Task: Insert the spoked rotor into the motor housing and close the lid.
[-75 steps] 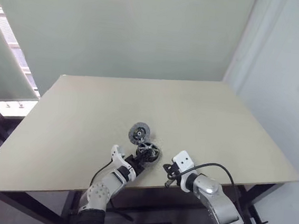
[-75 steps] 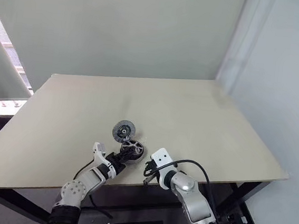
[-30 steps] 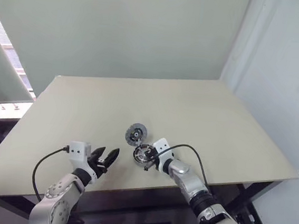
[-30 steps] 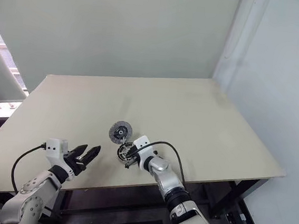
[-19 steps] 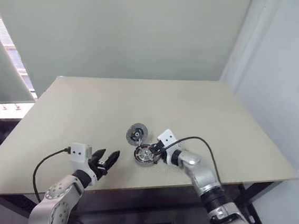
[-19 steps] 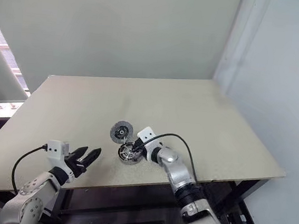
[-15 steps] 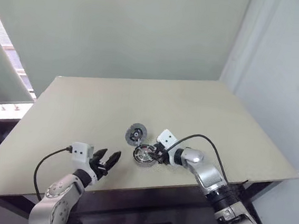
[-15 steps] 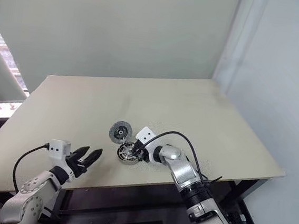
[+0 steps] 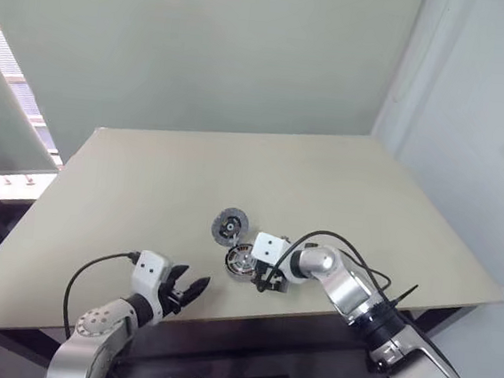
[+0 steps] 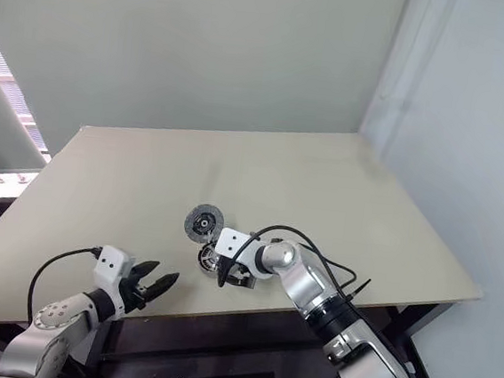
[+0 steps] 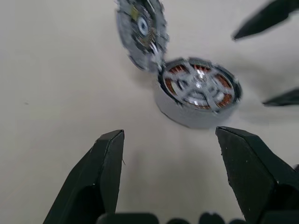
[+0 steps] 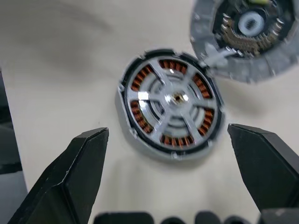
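Right gripper (image 12: 170, 186) has let go and spread wide
Rotor (image 12: 172, 100) sits in housing (image 12: 140, 140); lid (image 12: 243, 35) open; left gripper (image 11: 170, 179) open, empty

Lid (image 12: 245, 35) is running off the top and side edges of the right wrist view; far rim cut away, so its full outline is not showing

Lid and motor housing (image 11: 198, 98) are smearing in the left wrist view; copper windings and spokes are blurring together, spoke count not readable

In the head views the spoked rotor (image 9: 240, 259) is reading too small for detail, and the right gripper's (image 9: 269, 280) white wrist block is covering the housing's right side

Right gripper's fingertips are possibly just clear of the housing; contact cannot be told

Left gripper (image 9: 191, 289) fingers (image 11: 105, 158) are being cropped at the base by the wrist frame
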Controlling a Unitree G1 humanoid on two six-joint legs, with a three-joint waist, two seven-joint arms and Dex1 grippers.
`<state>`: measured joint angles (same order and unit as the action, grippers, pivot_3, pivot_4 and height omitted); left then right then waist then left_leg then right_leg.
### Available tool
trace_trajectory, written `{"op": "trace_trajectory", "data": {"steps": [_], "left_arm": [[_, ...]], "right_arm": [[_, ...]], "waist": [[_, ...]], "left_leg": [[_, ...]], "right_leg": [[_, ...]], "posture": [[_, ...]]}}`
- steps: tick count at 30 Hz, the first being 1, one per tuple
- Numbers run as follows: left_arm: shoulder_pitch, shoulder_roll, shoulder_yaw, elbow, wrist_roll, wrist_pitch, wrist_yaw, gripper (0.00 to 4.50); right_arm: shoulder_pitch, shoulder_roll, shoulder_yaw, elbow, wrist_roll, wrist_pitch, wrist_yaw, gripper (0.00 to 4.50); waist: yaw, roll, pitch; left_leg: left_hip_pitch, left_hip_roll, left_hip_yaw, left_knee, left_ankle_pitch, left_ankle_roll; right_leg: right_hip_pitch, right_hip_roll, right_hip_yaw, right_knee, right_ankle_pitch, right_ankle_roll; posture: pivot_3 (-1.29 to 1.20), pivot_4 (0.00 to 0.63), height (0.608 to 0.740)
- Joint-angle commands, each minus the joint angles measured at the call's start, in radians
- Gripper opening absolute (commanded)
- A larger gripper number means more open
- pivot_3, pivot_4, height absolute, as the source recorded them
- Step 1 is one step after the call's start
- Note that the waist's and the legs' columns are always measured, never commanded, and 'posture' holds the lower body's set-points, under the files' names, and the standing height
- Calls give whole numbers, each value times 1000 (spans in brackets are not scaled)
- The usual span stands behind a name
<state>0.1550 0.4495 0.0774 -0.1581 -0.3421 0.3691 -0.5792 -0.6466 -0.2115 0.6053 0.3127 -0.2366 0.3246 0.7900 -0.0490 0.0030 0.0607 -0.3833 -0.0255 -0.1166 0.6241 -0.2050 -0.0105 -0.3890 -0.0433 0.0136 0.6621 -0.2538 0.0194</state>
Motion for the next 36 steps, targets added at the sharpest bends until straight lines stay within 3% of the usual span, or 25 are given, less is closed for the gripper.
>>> {"op": "trace_trajectory", "data": {"steps": [1, 2, 5, 12, 13, 21, 25, 34, 35, 36], "left_arm": [[-4, 17, -1, -22, 24, -23, -8, 3356], [-4, 15, 1, -23, 21, -15, -7, 3356], [-3, 1, 15, -29, 5, 0, 6, 2780], [-5, -11, 31, -37, 0, 23, 27, 229], [-6, -11, 32, -36, 2, 24, 29, 34], [-8, -13, 34, -37, 3, 29, 36, 34], [-4, -15, 33, -41, 2, 33, 40, 0], [-3, -17, 34, -41, 2, 43, 45, 0], [-4, -17, 34, -40, 2, 44, 46, 0], [-4, -17, 33, -40, 2, 44, 46, 0]], "right_arm": [[-36, 10, 8, 26, -25, -42, 9, 4464], [-39, 13, 13, 39, -30, -47, 12, 4464], [-44, 20, 26, 83, -50, -64, 16, 4500], [-56, 43, 34, 177, -83, -116, -4, 4500], [-59, 48, 33, 190, -88, -124, -11, 4500], [-76, 71, 27, 263, -117, -171, -54, 4500], [-75, 75, 24, 270, -124, -179, -57, 3576], [-75, 69, 24, 265, -144, -193, -46, 316], [-76, 68, 25, 264, -146, -195, -45, 31], [-77, 67, 25, 262, -147, -196, -44, 31]], "waist": [[0, 0, 0], [0, 0, 0], [0, 0, 0], [0, 0, 0], [0, 0, 0], [0, 0, 0], [0, 0, 0], [0, 0, 0], [0, 0, 0], [0, 0, 0]], "left_leg": [[0, 0, 0, 0, 0, 0], [0, 0, 0, 0, 0, 0], [0, 0, 0, 0, 0, 0], [0, 0, 0, 0, 0, 0], [0, 0, 0, 0, 0, 0], [1, 0, -1, 0, 0, 0], [1, 0, -1, 0, 0, 0], [2, 0, -1, -1, 0, 0], [2, 0, -1, -1, 0, 0], [2, 0, -1, 0, 0, 0]], "right_leg": [[0, 0, 0, 0, 0, 0], [0, 0, 0, 0, 0, 0], [0, 0, 0, 0, 0, 0], [0, 0, 0, 0, 0, 0], [0, 0, 0, 0, 0, 0], [0, 0, 0, 0, 0, 0], [0, 0, 0, 0, 0, 0], [1, 0, 0, 1, 0, 0], [1, 0, 0, 1, 0, 0], [1, 0, 0, 1, 0, 0]], "posture": [[0, 0, 740], [0, 0, 740], [0, 0, 740], [0, 0, 740], [0, 0, 740], [0, 0, 740], [0, 0, 740], [0, 0, 740], [0, 0, 740], [0, 0, 740]]}}
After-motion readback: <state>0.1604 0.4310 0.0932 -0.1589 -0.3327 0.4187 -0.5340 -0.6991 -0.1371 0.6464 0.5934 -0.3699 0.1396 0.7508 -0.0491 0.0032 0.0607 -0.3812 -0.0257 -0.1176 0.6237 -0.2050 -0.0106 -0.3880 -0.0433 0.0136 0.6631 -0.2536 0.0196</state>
